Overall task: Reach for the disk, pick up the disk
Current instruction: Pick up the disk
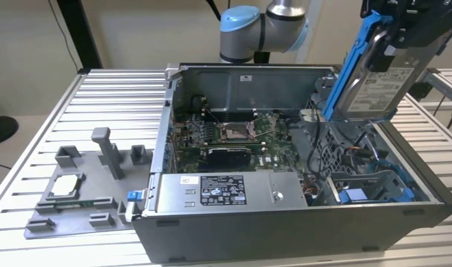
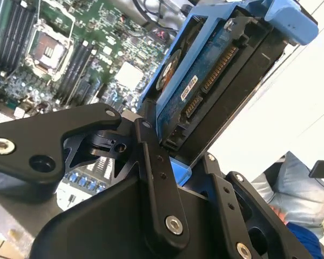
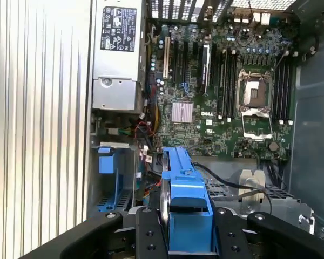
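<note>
The disk (image 1: 378, 89), a silver drive with a white label in a blue carrier, hangs tilted on edge above the open computer case (image 1: 285, 222), at the exterior view's upper right. My gripper (image 1: 395, 47) is shut on it from above. In the second wrist view the disk's underside (image 2: 216, 70), with its blue circuit board and connector, is clamped between the black fingers (image 2: 151, 162) of the gripper (image 2: 181, 162). In the first wrist view the carrier's blue edge (image 3: 183, 178) sits between the fingers of the gripper (image 3: 189, 226), well above the motherboard.
Inside the case lie the motherboard (image 1: 233, 133), a silver power supply (image 1: 226, 192) and a drive bay with a bare blue bracket (image 1: 374, 189). A grey fixture (image 1: 85, 189) holding a small square chip (image 1: 65, 186) stands on the slatted table (image 1: 114, 100) at the exterior view's left.
</note>
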{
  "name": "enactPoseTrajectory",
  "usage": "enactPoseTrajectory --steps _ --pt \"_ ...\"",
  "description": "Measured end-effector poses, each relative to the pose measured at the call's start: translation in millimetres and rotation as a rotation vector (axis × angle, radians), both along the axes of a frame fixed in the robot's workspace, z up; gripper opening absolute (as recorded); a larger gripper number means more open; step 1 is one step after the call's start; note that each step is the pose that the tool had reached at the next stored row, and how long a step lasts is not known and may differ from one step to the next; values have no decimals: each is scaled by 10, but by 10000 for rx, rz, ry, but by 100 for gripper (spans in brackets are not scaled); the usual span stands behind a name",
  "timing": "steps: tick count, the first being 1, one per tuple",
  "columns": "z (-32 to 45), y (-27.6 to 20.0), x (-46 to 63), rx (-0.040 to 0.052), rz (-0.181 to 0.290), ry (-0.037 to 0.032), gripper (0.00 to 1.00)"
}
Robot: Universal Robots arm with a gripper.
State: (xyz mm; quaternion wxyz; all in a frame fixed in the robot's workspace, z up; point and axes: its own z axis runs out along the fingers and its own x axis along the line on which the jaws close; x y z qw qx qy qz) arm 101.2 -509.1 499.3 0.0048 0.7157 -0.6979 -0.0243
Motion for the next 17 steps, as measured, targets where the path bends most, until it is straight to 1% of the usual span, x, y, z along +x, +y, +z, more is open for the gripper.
enactPoseTrajectory --steps 5,14,17 --pt "0 -142 1 0 5 0 0" --pt "0 -369 11 0 10 0 0" --pt "-1 -452 17 1 11 0 0"
